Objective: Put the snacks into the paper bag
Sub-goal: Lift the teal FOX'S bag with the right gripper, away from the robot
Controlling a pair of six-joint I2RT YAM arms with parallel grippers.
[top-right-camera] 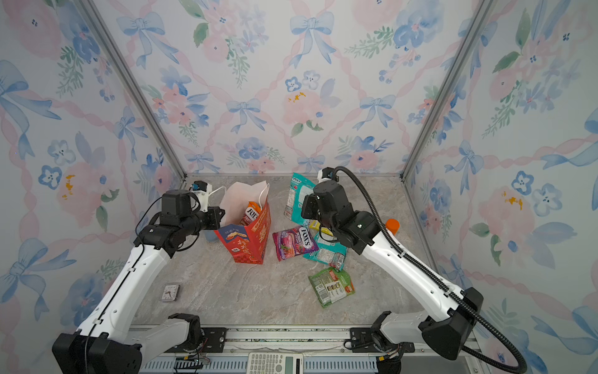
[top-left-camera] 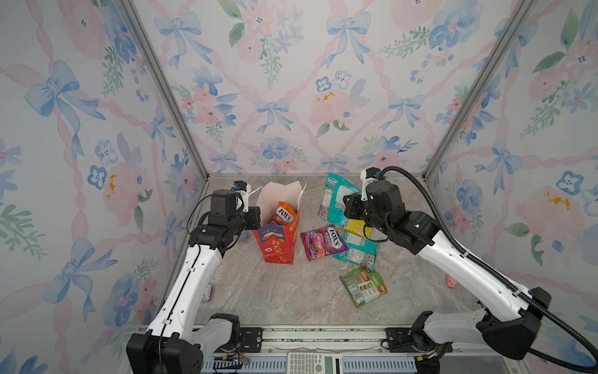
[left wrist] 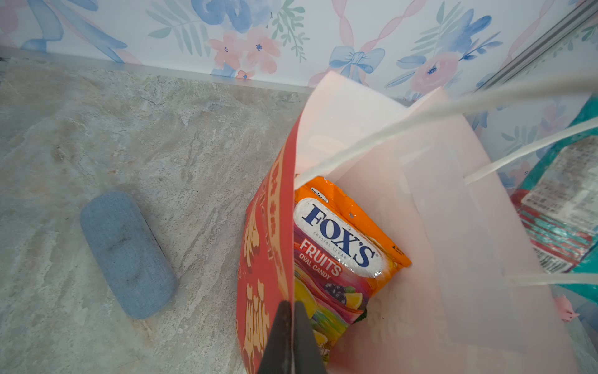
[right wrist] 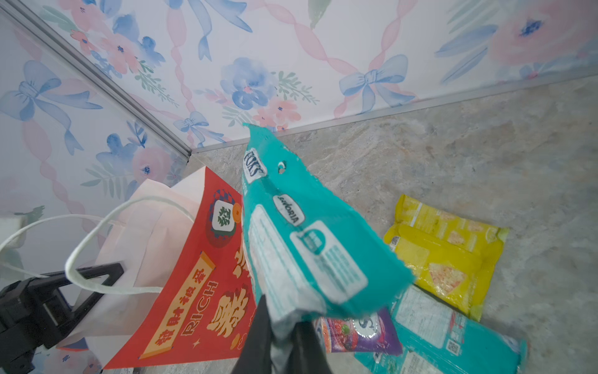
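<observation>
A grey marbled worktop [top-left-camera: 275,298] lies between flowered walls. On it stands the upright red paper gift bag [top-left-camera: 278,243], one side wall pinched between the jaws of the left end effector [left wrist: 290,306]. The right end effector [right wrist: 281,327] is clamped on a teal plastic candy packet [right wrist: 301,233], raised just beside the bag's mouth. An orange FOX'S packet [left wrist: 336,239] sits inside the bag. A purple glossy packet [top-left-camera: 323,241] lies flat beside the bag, on the right arm's side.
</observation>
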